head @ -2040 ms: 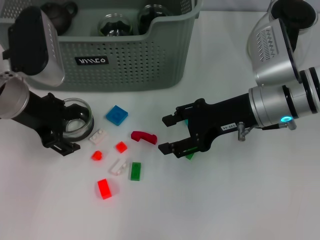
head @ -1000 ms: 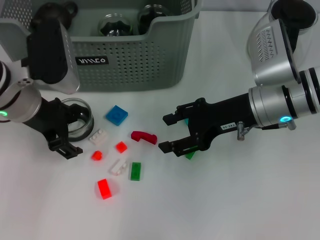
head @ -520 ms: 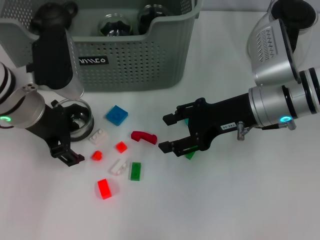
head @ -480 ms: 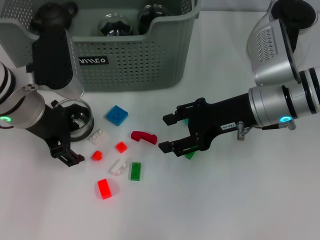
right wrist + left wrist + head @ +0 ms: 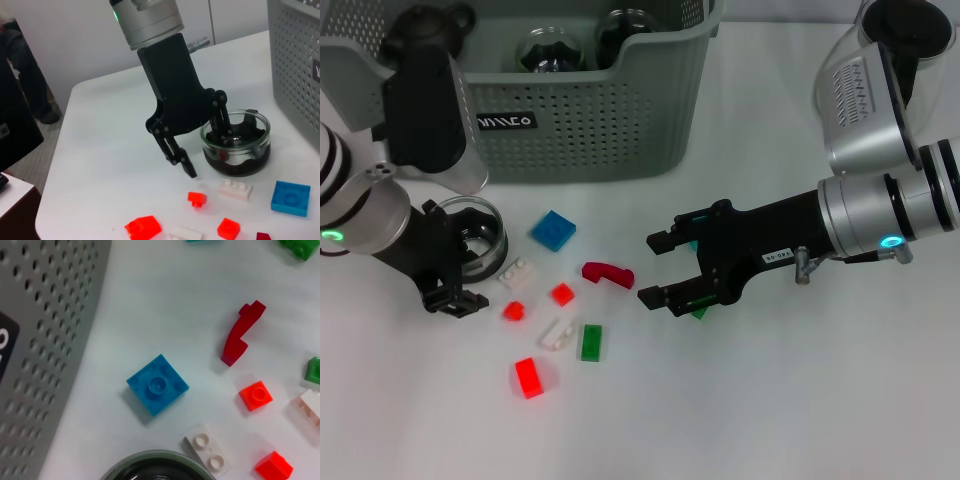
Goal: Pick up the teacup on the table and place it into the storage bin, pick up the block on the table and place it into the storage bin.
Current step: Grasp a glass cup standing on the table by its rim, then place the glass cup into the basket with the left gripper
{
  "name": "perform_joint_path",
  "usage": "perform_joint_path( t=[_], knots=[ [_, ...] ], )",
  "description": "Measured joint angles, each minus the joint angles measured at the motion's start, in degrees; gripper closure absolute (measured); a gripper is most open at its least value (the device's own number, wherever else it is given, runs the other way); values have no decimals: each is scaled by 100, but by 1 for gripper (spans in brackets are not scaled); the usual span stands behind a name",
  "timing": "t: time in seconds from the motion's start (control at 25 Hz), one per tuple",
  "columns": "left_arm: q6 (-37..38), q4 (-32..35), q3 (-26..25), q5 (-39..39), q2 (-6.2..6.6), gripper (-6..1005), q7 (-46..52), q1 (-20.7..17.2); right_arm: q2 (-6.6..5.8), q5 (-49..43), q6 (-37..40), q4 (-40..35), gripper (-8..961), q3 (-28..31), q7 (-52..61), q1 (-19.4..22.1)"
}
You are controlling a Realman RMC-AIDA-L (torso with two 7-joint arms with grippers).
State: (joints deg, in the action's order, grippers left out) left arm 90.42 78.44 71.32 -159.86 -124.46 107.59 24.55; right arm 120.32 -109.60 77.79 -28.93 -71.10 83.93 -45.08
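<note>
Straddling the glass teacup [image 5: 475,238] with spread fingers, left gripper [image 5: 460,262] on white table [image 5: 770,400], right gripper [image 5: 655,268] unclenched at 3 o'clock, storage bin [image 5: 570,120] at 12.

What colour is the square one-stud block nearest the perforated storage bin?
Blue; the square one-stud block shows best in the left wrist view.

White worktop [image 5: 800,400], matte, evenly lit, soft shadows. Right wrist view: pale wall panels [image 5: 65,40] behind its rounded corner, grey floor [image 5: 42,130] below, dark furniture [image 5: 15,135] at the edge.
</note>
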Motion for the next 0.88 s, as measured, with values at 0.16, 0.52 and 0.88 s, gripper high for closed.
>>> perform_joint_path(
  t=[0.16, 0.52, 0.88],
  knots=[
    [-4, 11, -27, 10, 0, 436, 69, 11, 0, 0, 0, -13, 192, 0, -4, 0],
    [156, 159, -31, 40, 0, 766, 96, -21, -5, 0, 0, -47, 193, 0, -40, 0],
    [555, 486, -179, 109, 8, 958, 168, 18, -23, -3, -2, -51, 193, 0, -59, 0]
  ],
)
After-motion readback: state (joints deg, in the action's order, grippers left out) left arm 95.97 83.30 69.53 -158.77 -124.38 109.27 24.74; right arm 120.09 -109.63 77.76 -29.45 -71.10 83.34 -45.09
